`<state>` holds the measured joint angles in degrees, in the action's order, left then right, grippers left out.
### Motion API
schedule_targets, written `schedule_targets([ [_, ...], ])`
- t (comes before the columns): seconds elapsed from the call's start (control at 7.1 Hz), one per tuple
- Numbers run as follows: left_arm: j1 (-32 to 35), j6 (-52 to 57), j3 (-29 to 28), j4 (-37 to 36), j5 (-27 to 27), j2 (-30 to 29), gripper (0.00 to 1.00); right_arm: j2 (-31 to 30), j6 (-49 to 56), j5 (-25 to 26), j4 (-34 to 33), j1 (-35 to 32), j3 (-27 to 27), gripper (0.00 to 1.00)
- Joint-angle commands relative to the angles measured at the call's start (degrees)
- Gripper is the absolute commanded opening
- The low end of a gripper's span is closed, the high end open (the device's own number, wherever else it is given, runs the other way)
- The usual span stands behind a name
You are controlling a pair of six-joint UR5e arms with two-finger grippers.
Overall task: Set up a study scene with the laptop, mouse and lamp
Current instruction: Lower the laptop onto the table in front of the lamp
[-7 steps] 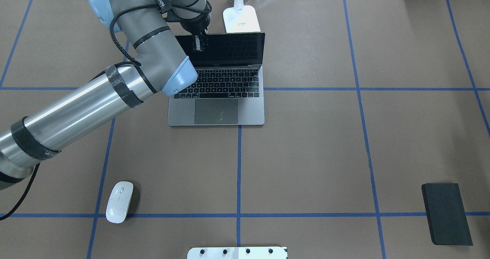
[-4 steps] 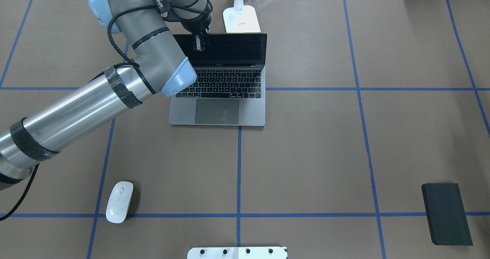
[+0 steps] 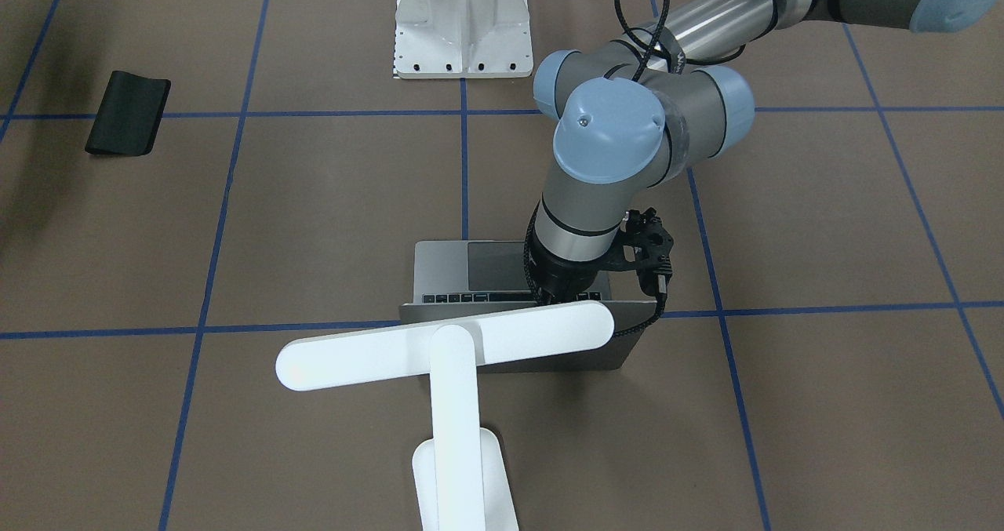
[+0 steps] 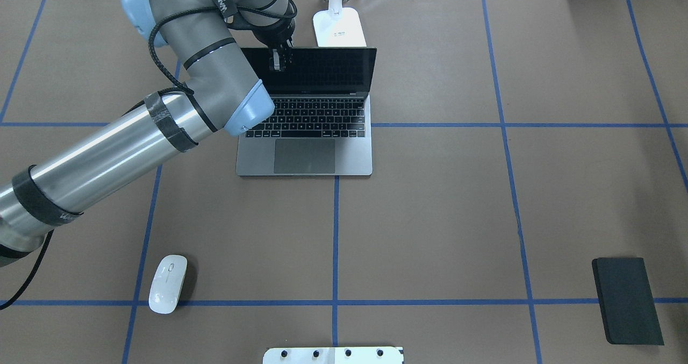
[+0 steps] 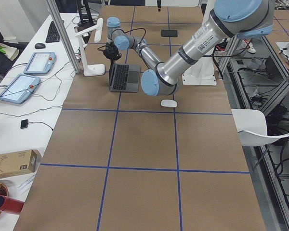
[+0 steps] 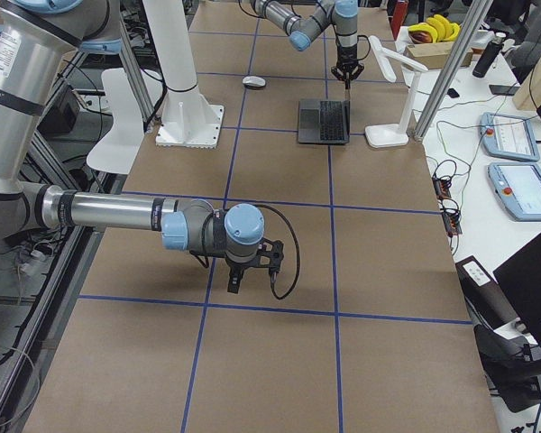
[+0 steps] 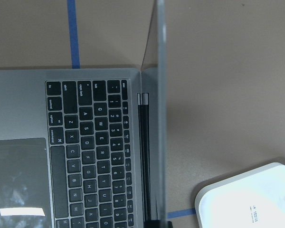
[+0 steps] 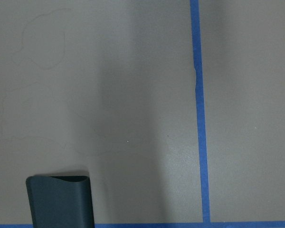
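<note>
left gripper (image 4: 278, 62) clamping the open laptop (image 4: 312, 154) by its lid | laptop sitting just by the lamp (image 3: 447, 343) base, mouse (image 4: 167, 283) lying well apart | lamp head blocking that grip in the front view | right gripper (image 6: 235, 284): can't tell

1. Bright, even overhead light fills all my views; shadows on the table (image 4: 430, 219) are soft.
2. The mouse (image 4: 167, 283) throws a faint shadow to its right.
3. The lamp (image 3: 353, 358) head is nearly blown out white.
4. Left wrist view: glare on the laptop (image 7: 95, 142) trackpad, lid edge blurred.
</note>
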<state>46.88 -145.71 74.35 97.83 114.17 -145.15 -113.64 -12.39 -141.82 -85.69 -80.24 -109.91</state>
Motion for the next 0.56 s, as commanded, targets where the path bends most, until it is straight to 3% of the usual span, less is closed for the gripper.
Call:
schedule_targets([
  [0.0, 0.06, 0.07, 0.0, -0.09, 0.0, 0.13, 0.37, 0.0, 0.0, -0.21, 0.0, 0.0, -0.04, 1.0],
  [0.14, 0.23, 0.94, 0.18, -0.18, 0.09, 0.13, 0.43, 0.0, 0.0, -0.38, 0.0, 0.0, -0.13, 1.0],
  [0.28, 0.75, 2.08, 1.66, -0.7, 0.61, 0.22, 0.58, 0.0, 0.0, -0.38, 0.0, 0.0, -0.13, 1.0],
  [0.42, 1.54, 2.27, 3.06, -1.06, 0.96, 0.22, 0.95, 0.0, 0.0, -0.38, -0.09, 0.0, -0.13, 1.0],
])
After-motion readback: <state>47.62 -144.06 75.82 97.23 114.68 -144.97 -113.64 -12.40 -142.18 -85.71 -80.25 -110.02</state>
